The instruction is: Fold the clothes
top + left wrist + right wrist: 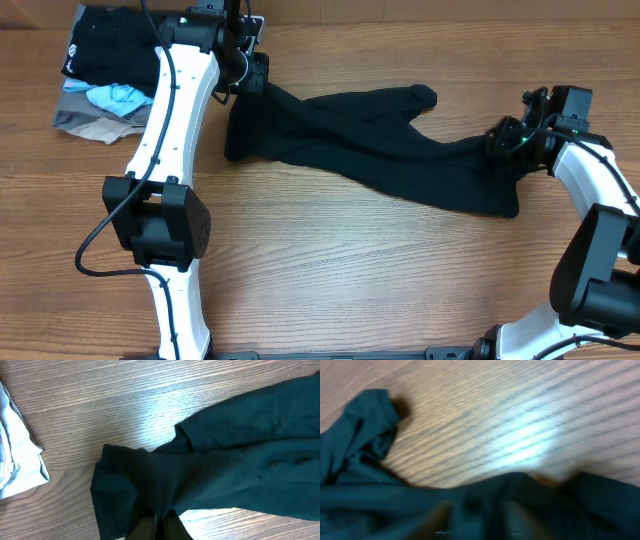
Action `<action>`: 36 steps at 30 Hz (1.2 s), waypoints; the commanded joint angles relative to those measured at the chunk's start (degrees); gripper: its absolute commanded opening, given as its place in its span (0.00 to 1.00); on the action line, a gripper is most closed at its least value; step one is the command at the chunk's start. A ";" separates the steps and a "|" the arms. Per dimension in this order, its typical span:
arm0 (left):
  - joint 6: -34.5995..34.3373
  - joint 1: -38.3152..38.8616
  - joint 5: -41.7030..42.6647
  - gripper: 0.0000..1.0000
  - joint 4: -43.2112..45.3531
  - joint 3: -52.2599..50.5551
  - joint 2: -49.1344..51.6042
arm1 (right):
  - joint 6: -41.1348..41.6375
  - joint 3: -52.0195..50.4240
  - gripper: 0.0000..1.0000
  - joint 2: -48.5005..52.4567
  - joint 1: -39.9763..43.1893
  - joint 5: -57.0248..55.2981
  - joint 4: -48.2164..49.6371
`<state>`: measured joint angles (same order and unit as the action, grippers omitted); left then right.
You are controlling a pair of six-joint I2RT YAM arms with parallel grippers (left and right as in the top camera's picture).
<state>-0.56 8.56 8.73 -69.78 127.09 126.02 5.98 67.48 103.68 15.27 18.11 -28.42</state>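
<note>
The clothes (370,140) lie as a rumpled strip across the table (330,260), from 10 to 3 o'clock, with no fold made yet. My left claw (159,525) pinches the 10 o'clock end. My right claw (508,142) sits at the other end, open and not pinching the cloth.

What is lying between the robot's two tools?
The black shirt lies there, stretched across the wooden table from the left tool to the right tool. Nothing else lies between them. The overhead view shows it best.
</note>
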 commanded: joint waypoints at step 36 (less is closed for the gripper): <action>-0.94 0.22 -0.37 0.04 0.50 -0.37 -0.72 | 1.03 -7.08 0.35 -0.37 1.14 -5.42 0.35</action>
<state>-0.56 8.56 8.73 -69.38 127.07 126.02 7.09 60.73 103.68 16.73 13.04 -28.91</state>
